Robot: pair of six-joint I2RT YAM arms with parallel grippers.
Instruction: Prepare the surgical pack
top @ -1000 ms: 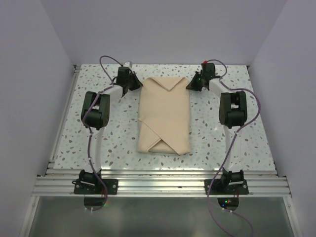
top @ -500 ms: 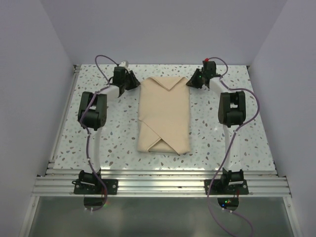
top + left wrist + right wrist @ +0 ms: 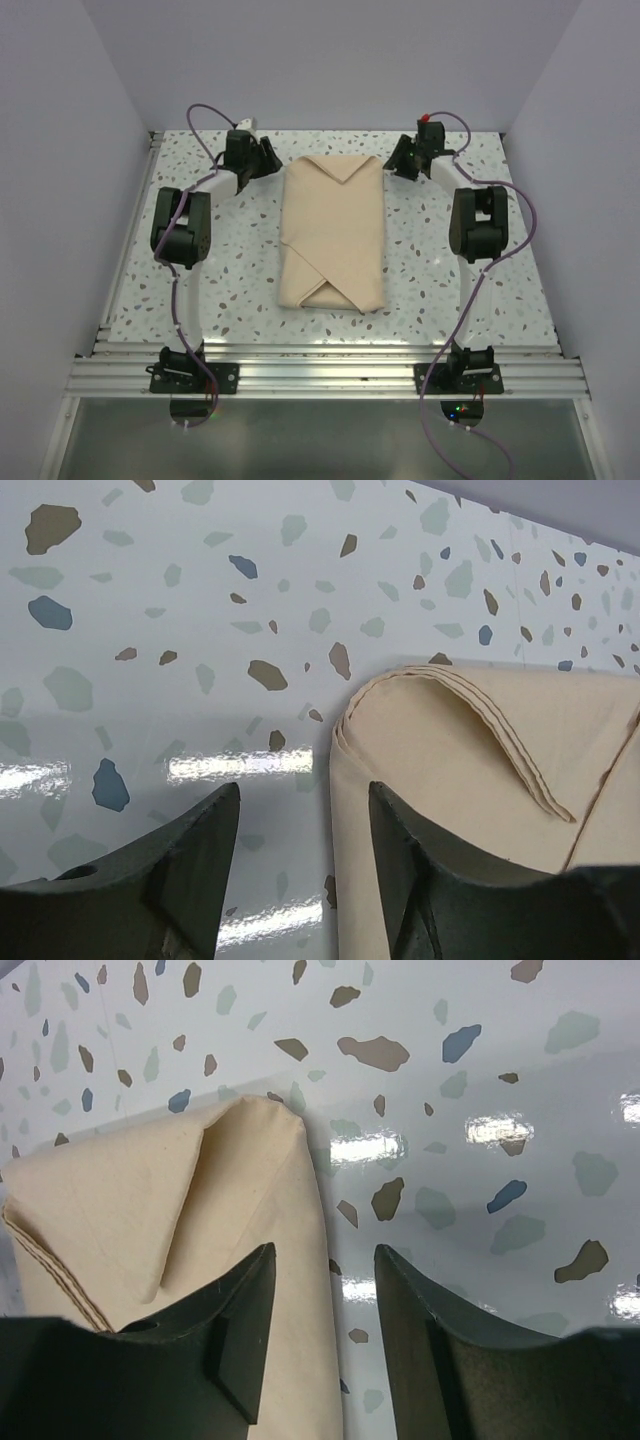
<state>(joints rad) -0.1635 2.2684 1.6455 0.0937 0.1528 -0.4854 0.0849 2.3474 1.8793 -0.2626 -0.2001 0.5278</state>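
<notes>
Tan-beige, envelope-folded cloth surgical pack (image 3: 333,237), a soft rectangle, lies long axis near-to-far on the speckled glossy bench (image 3: 230,270); left claw (image 3: 303,805) and right claw (image 3: 325,1260) gape apart.

We see a robotics lab test cell: a glossy white worktop with a speckled terrazzo pattern (image 3: 420,290), boxed in on three sides by plain pale lavender walls (image 3: 330,60). Ribbed aluminium rails (image 3: 330,375) run along its near edge, where a black-and-white left robot arm (image 3: 183,225) and a matching right robot arm (image 3: 478,225) are bolted side by side.
</notes>
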